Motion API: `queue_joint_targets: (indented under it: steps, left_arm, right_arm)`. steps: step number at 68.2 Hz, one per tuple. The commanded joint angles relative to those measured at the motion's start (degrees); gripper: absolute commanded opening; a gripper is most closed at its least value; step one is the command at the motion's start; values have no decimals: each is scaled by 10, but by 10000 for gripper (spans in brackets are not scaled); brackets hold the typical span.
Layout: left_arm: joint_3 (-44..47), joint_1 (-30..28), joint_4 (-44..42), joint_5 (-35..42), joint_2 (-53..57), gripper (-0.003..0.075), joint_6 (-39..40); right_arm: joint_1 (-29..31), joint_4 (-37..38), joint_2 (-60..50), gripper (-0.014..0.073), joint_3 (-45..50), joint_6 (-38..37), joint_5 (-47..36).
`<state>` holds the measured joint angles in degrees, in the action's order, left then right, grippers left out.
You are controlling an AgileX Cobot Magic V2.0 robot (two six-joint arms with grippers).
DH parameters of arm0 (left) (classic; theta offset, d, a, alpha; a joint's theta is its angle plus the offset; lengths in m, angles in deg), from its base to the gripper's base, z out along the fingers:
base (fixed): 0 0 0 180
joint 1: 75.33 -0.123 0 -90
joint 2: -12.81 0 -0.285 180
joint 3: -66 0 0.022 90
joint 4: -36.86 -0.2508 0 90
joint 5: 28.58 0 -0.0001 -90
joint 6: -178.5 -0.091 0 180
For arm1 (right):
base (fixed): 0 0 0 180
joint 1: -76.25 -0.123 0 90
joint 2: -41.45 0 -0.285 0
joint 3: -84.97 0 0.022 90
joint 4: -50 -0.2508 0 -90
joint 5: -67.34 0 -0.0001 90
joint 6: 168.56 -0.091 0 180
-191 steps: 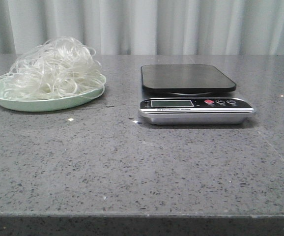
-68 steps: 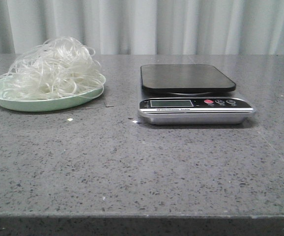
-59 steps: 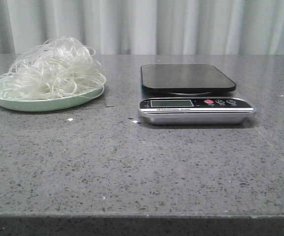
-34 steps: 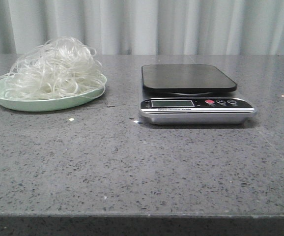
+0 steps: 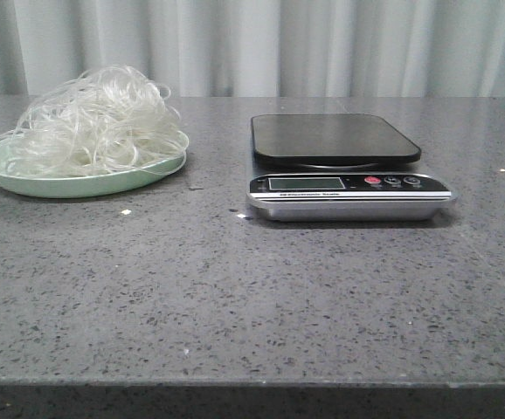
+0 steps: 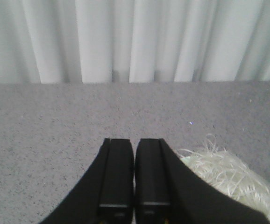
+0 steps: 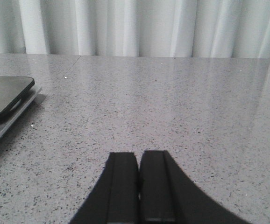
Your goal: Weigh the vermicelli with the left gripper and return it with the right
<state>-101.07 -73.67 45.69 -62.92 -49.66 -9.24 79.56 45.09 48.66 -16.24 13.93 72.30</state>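
Vermicelli point(image 5: 95, 120) piled in a fluffy heap on the pale green plate point(image 5: 78, 185), far left of the counter point(image 5: 252, 297). Kitchen scale point(image 5: 344, 168) sitting well apart to its right, black platform bare, nothing on it yet. So basically square one: weighing step not begun, noodles untouched.

Left hand point(image 6: 134, 179) pressed together, empty, hovering over grey counter with an edge of the noodle heap point(image 6: 223, 175) just beside it. Right hand point(image 7: 139, 186) also pressed together, empty, with a corner of the scale point(image 7: 4, 107) off to one side.

Next move, probably: spread the left fingers, drop into the top of the heap, pinch a decent clump, carry it across to the platform. Springy loops, so likely to trail or snag strands over the plate rim.

Front view: whole layout, plate to scale, but no arms anywhere. Wrist views: the only proof of both hands' state, yet neither shows plate and scale together.
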Motion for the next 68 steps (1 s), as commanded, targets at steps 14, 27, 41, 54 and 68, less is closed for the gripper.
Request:
queue_joint_targets:
  steps: [14, 27, 41, 54, 68]
  left_arm:
    - [-111, 45, 76, -56, -118, 497, -60]
    - [-169, 89, 79, -96, -186, 653, -60]
    - [-215, 155, 79, -137, -273, 652, -64]
    - [-220, 194, 44, -143, -354, 652, -64]
    - [-220, 196, 6, -138, -411, 652, -54]
  right_arm:
    - [5, 1, -10, 150, -4, 3, -42]
    - [5, 1, -10, 150, -4, 3, -39]
    - [5, 1, -10, 150, -4, 3, -38]
    - [5, 1, -10, 150, -4, 3, -38]
    - [5, 1, -10, 150, -4, 3, -38]
